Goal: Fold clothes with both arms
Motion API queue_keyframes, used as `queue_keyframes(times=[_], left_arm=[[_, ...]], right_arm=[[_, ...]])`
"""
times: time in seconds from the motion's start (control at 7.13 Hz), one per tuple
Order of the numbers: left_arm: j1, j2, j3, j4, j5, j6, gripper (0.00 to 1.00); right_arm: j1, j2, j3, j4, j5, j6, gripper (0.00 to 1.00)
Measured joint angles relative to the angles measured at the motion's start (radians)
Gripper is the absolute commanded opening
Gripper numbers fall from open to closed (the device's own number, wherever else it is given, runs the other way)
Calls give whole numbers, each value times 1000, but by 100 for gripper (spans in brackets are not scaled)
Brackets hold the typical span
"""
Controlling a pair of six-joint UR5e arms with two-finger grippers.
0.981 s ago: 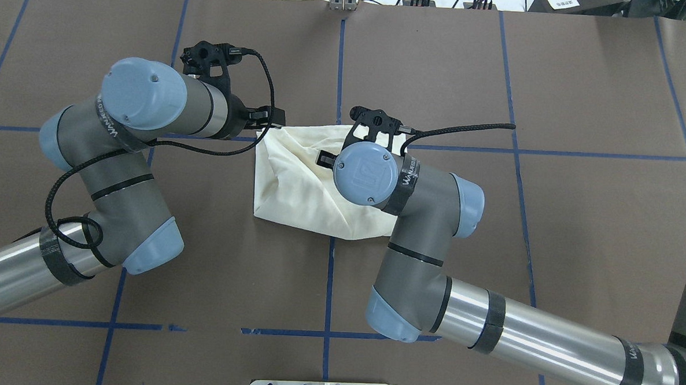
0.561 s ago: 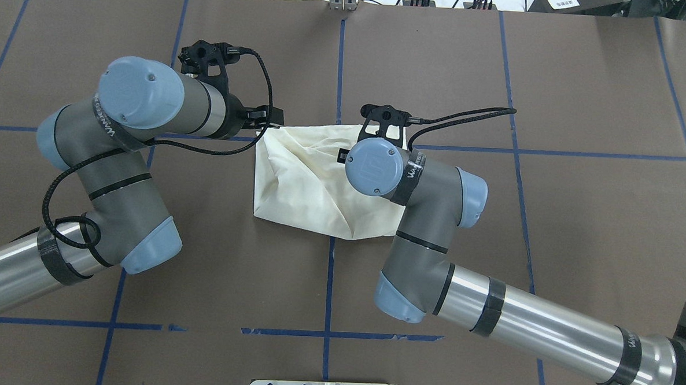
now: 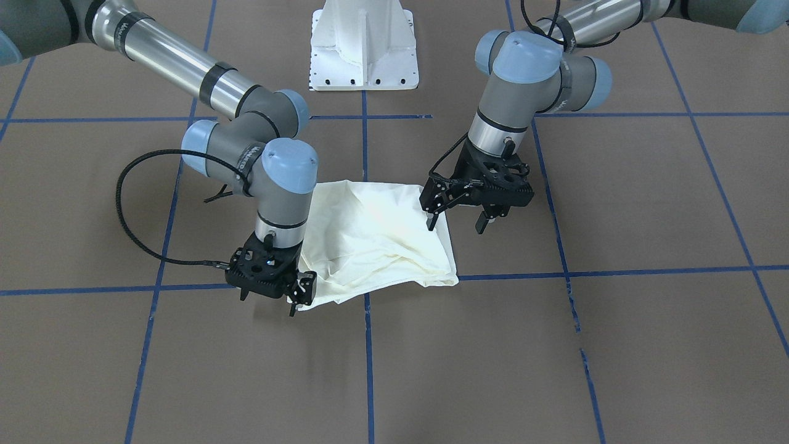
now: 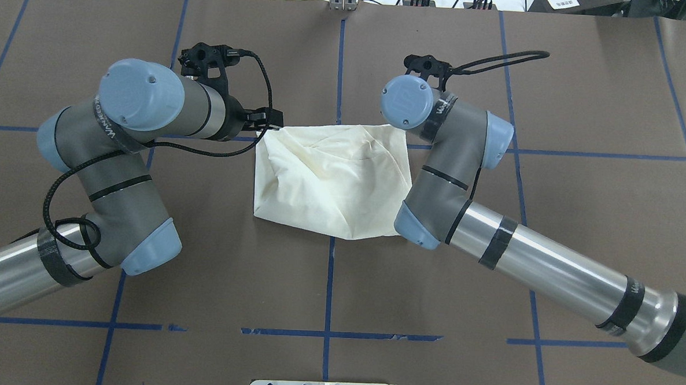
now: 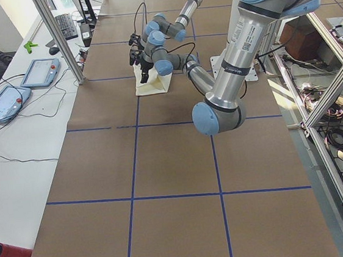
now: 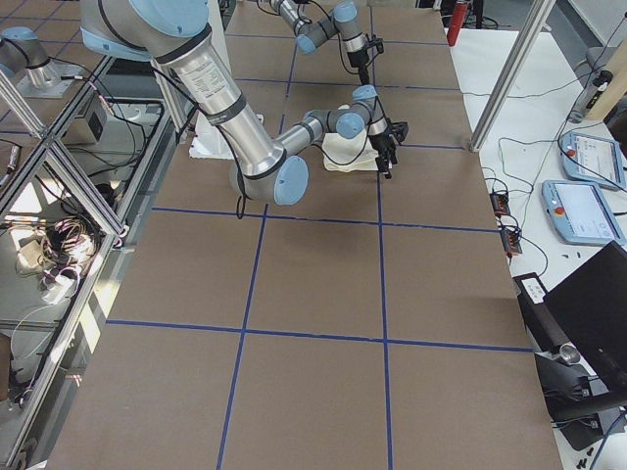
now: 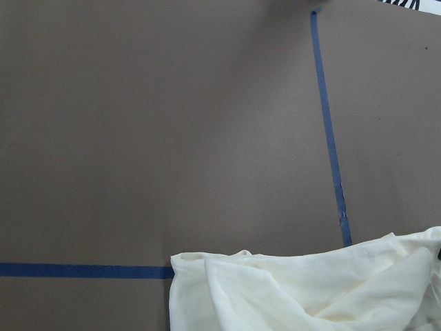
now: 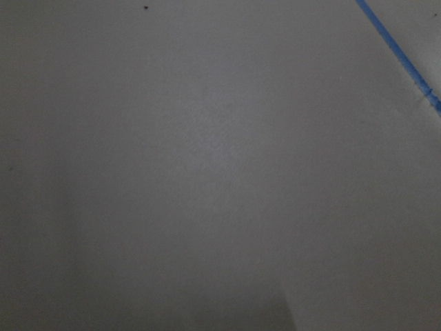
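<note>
Blue tape lines (image 4: 329,284) are crossing the brown bench (image 4: 585,81); in the front-facing view a white pedestal (image 3: 365,49) is sitting at 12 o'clock.

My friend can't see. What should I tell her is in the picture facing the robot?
A rumpled, folded cream shirt lies on a brown table with blue tape lines. A gripper hangs at each side of it: the left gripper on the picture's right, the right gripper on the picture's left, both open at the shirt's edges.
</note>
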Motion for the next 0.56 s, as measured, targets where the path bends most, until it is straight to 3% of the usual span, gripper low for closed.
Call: queue_keyframes(times=[0.28, 0.56], left_arm=[[35, 29, 3, -81, 0, -2, 100], [92, 98, 12, -293, 2, -43, 100]], right_arm=[[55, 2, 24, 4, 107, -60, 100], [63, 0, 50, 4, 126, -72, 100]])
